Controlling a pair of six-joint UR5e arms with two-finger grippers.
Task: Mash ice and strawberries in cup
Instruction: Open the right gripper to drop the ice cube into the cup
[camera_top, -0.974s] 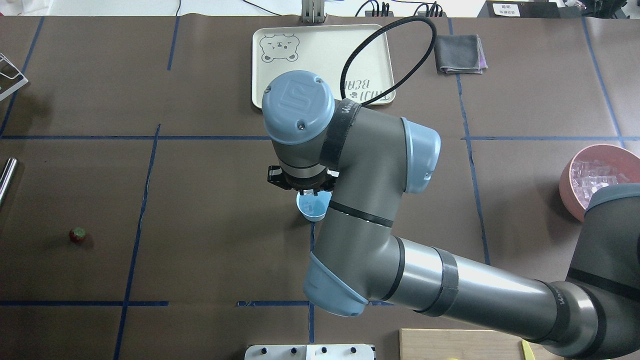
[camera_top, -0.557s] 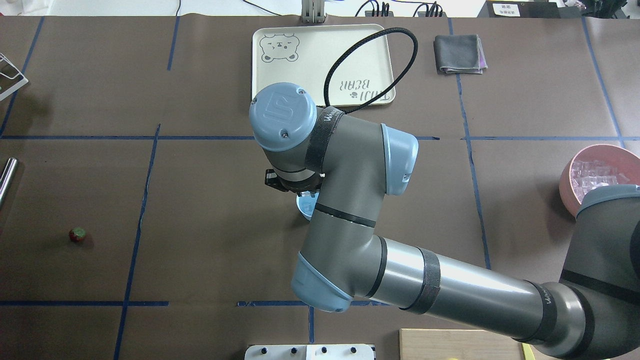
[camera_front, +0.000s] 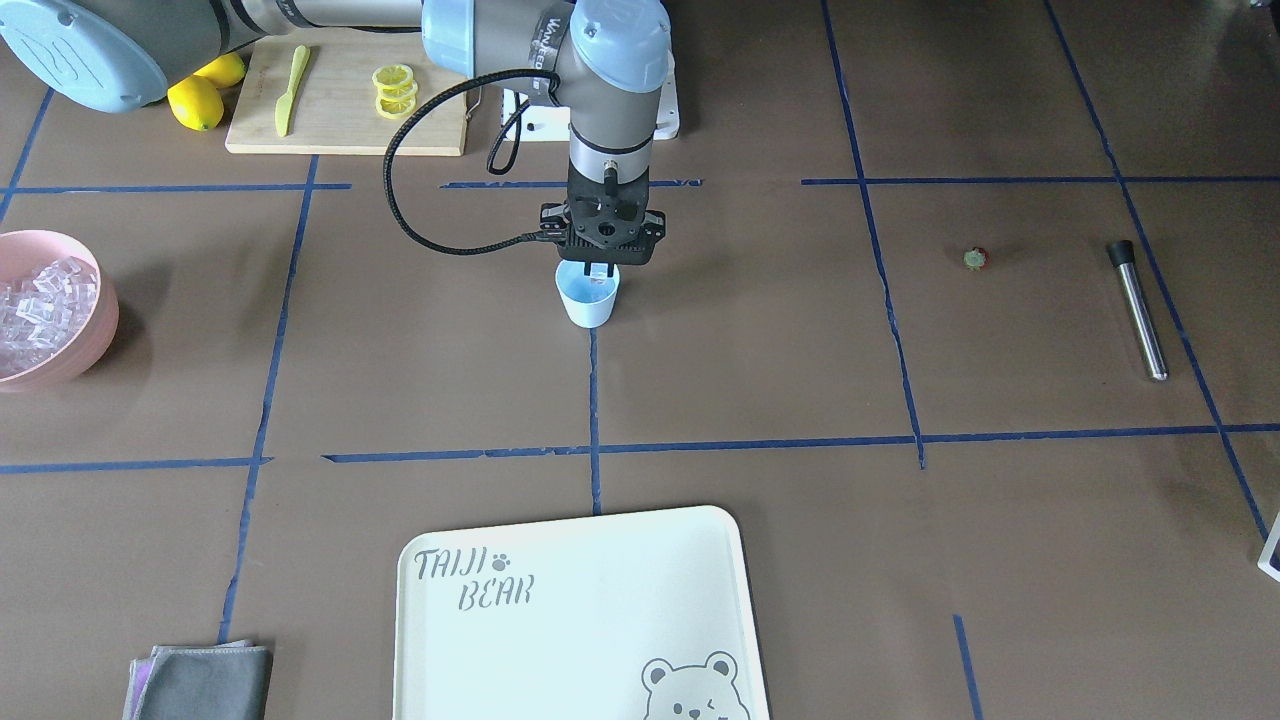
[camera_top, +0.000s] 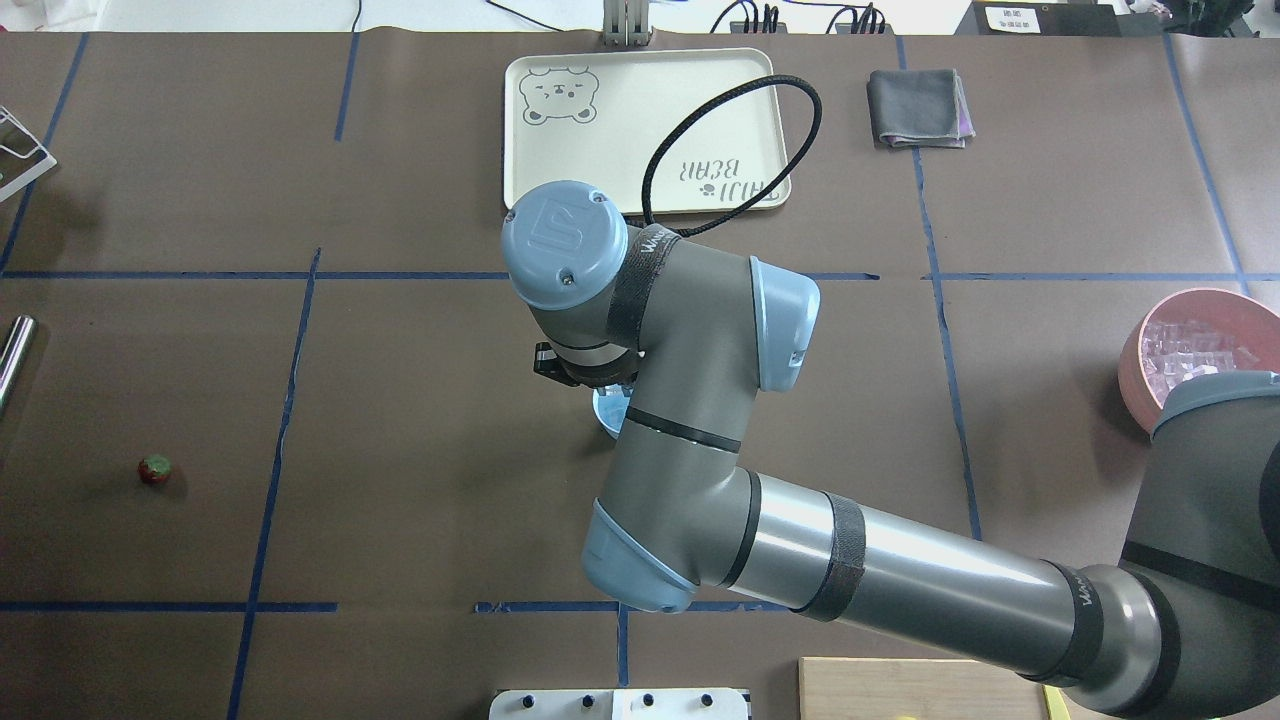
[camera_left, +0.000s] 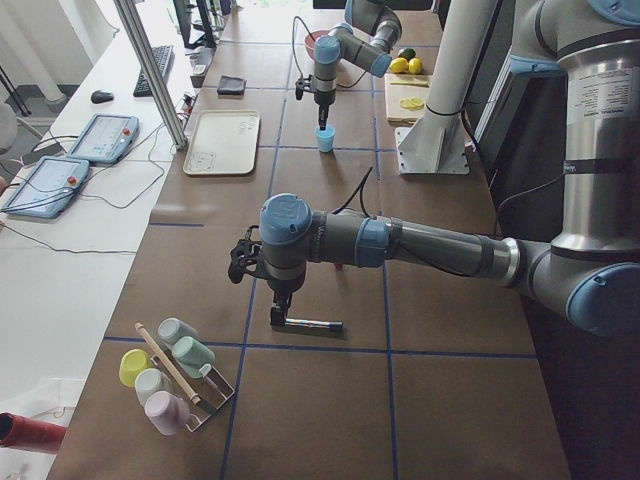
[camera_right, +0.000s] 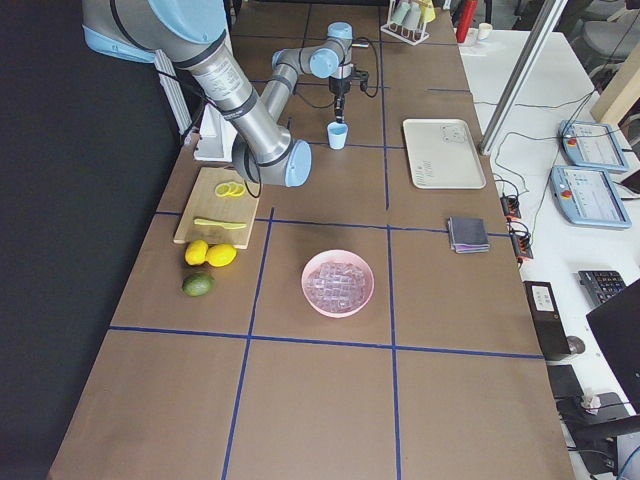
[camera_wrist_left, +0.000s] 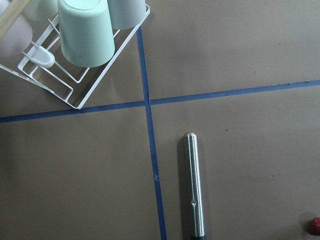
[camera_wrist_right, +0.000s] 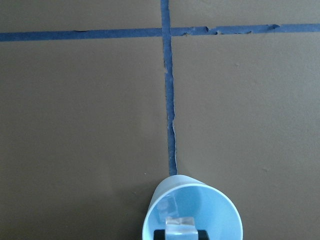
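Note:
The pale blue cup (camera_front: 588, 300) stands at the table's middle; it also shows in the overhead view (camera_top: 604, 413) and the right wrist view (camera_wrist_right: 222, 212). My right gripper (camera_front: 597, 270) hangs straight over its mouth, shut on a clear ice cube (camera_wrist_right: 180, 224). More ice (camera_front: 35, 305) fills the pink bowl (camera_front: 95, 320). The small red strawberry (camera_front: 976, 259) lies alone on the table, also seen from overhead (camera_top: 154, 469). My left gripper (camera_left: 280, 300) hovers over a steel muddler (camera_wrist_left: 194, 185); I cannot tell whether it is open or shut.
A cream bear tray (camera_top: 640, 110) and a grey cloth (camera_top: 918, 108) lie at the far side. A cutting board (camera_front: 340, 110) with lemon slices, a knife and lemons (camera_front: 200, 95) sits by my base. A cup rack (camera_wrist_left: 75, 55) stands near the muddler.
My right wrist has shifted slightly left and toward my base and come lower over the cup, now covering most of it from overhead. The strawberry has not moved.

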